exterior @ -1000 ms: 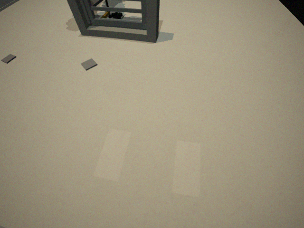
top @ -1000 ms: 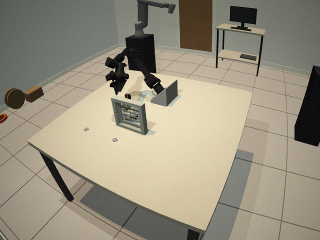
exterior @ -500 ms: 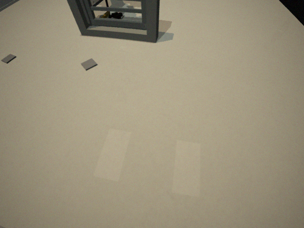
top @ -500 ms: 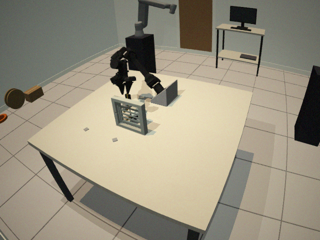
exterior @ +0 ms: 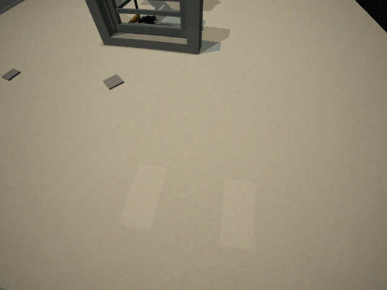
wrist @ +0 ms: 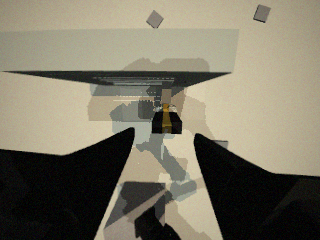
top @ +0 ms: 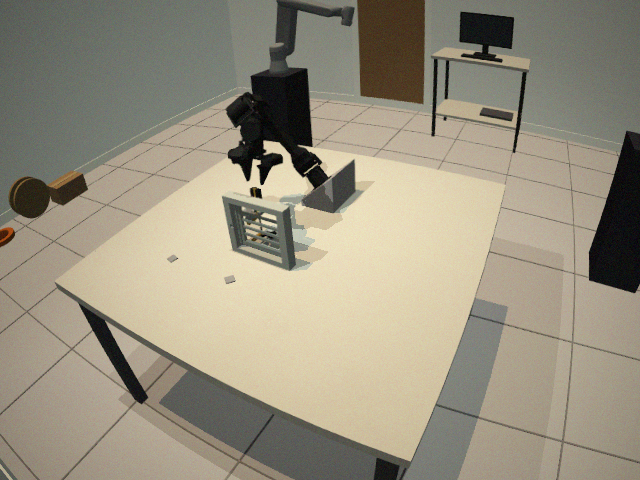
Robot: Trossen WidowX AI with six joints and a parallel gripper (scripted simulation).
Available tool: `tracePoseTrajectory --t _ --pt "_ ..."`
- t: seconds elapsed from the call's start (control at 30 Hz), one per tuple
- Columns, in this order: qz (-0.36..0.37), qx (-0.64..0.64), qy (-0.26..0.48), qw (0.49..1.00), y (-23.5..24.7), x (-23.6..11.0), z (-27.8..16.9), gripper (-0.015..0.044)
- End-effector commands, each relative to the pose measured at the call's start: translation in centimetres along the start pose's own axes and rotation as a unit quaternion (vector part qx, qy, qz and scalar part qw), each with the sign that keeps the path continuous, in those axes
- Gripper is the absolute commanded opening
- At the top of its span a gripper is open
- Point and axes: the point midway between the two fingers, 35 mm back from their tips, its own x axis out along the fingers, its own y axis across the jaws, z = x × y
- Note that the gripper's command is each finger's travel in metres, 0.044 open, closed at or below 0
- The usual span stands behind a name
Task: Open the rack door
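The rack frame [top: 286,235] [exterior: 194,25] [wrist: 200,50] stands upright on the table [top: 361,310]. The slatted door [exterior: 150,12] appears to sit in the frame, closed. The black and yellow handle [top: 254,188] [wrist: 167,122] is on the door's arm side; its top shows above the frame in the top view. How far it is turned I cannot tell. My gripper [top: 255,180] [wrist: 164,134] is open and empty, pointing down above the handle, with the fingertips apart to either side of it in the wrist view. I see no contact.
Two small grey plates lie beyond the frame, one plate [top: 172,258] [exterior: 11,74] [wrist: 261,13] and another plate [top: 229,279] [exterior: 113,81] [wrist: 155,19]. A grey upright panel [top: 343,186] stands beside the arm's base.
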Motion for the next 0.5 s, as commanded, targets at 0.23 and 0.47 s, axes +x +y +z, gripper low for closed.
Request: tracePoseTrajectory --t 0.23,0.47 --pt "-0.015 -0.009 0.013 1.000 -0.1 0.6 0.1 0.0281" --pt "-0.016 -0.015 0.027 0.999 -0.1 1.7 0.1 0.0281"
